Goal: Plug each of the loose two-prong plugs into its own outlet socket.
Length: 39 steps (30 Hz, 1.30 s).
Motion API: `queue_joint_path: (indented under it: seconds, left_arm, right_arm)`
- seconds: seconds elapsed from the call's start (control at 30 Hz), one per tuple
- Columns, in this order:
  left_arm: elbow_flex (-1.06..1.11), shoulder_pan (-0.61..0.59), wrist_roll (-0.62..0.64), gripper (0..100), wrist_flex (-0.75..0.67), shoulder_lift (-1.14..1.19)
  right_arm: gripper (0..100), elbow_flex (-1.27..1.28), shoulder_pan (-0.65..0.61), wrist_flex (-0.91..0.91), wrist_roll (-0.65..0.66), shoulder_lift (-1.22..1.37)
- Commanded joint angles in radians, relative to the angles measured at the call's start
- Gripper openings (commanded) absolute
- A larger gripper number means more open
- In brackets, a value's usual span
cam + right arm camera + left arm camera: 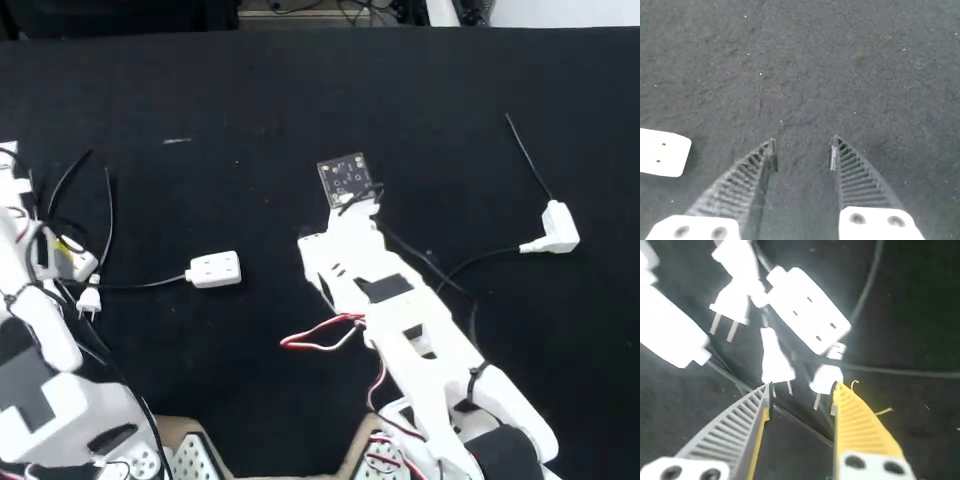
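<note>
My left gripper (802, 390) is open, one finger grey (740, 420) and one yellow (857, 425), hovering just over a tangle of white two-prong plugs. One plug (775, 360) lies near the grey fingertip and another (825, 379) near the yellow one. A third plug (732, 302) lies farther off beside a white outlet block (807, 302). In the high view another outlet socket (215, 268) lies on the black mat, and a plug (88, 300) rests near the left arm (40, 330). My right gripper (802, 150) hangs open over bare mat, with a white socket (662, 152) off to one side.
A white angled plug (555, 228) with a black cable lies at the far right. Black cables (100, 210) loop at the left edge. A second white block (667, 330) lies beside the plug cluster. The right arm (400, 320) stretches across the table's middle.
</note>
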Motion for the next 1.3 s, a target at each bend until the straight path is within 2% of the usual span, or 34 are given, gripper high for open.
queue_joint_path:
  seconds: [0.0,0.07,0.2,0.37,0.47,0.6,0.83,0.9,1.0,1.07,1.17,1.27]
  left_arm:
    - [-0.128,-0.038,0.0,20,-0.035,0.057]
    - [-0.166,-0.051,0.031,20,-0.101,0.1]
    - [-0.226,-0.051,0.199,20,-0.193,0.198]
    - [-0.334,-0.045,0.387,20,-0.215,0.344]
    - [-0.415,-0.041,0.456,20,-0.209,0.431]
    - [-0.49,-0.041,0.499,20,-0.209,0.516]
    - [-0.506,-0.039,0.499,20,-0.209,0.555]
    - [-0.503,-0.028,0.496,15,-0.207,0.562]
    - [-0.503,-0.012,0.494,2,-0.187,0.568]
    - [-0.49,0.002,0.494,5,-0.17,0.568]
    - [-0.484,0.016,0.499,3,-0.157,0.554]
    - [-0.533,0.025,0.499,3,-0.072,0.522]
  right_arm:
    - [16.7,-0.004,-0.017,-0.02,0.012,-0.031]
    - [16.7,-0.004,-0.017,-0.02,0.012,-0.031]
    - [16.7,-0.004,-0.017,-0.02,0.012,-0.031]
    - [16.7,-0.004,-0.017,-0.02,0.012,-0.031]
    - [16.7,-0.005,-0.017,-0.02,0.012,-0.031]
    - [16.7,-0.005,-0.017,-0.02,0.012,-0.031]
    - [16.7,-0.007,-0.018,-0.021,0.012,-0.031]
    - [16.7,-0.007,-0.026,-0.021,0.012,-0.031]
    - [16.7,-0.004,-0.055,-0.021,0.012,-0.03]
    - [16.7,-0.004,-0.06,-0.02,0.014,-0.03]
    - [16.7,-0.004,-0.06,-0.02,0.014,-0.03]
    - [16.7,-0.004,-0.06,-0.018,0.014,-0.03]
